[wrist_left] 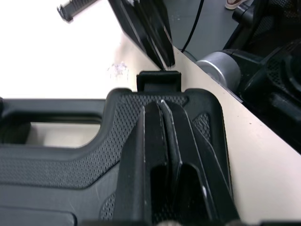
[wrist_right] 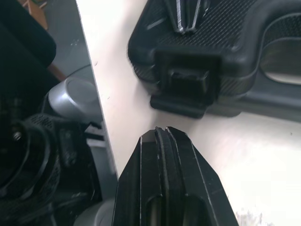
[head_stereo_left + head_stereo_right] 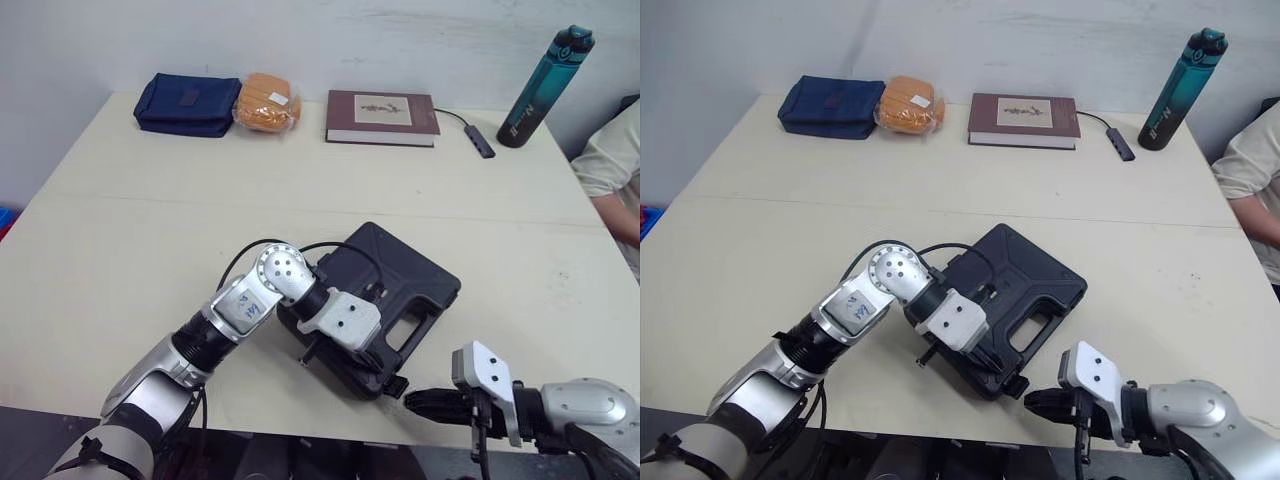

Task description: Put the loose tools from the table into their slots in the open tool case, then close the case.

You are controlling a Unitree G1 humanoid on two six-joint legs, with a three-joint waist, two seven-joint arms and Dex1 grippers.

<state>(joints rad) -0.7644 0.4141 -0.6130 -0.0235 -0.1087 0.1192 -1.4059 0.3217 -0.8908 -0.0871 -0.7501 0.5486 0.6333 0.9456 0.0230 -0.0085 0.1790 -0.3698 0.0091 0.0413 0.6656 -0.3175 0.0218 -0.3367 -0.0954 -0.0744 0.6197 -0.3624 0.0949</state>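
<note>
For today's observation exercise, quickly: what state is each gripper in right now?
Left gripper: shut, holding nothing, tips over the tool case.
Right gripper: shut, holding nothing, pointing at the case's latch.

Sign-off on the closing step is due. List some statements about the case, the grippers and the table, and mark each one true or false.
1. The tool case has its lid down. True.
2. The left gripper is over the case's lid with its fingers shut. True.
3. The right gripper holds a loose tool. False: its fingers are shut on nothing and point at the case's latch at the near edge.
4. The bottle lies on its side beside the case. False: it stands upright at the far right corner of the table, well away from the case.
5. A book lies flat near the table's far edge. True.
</note>
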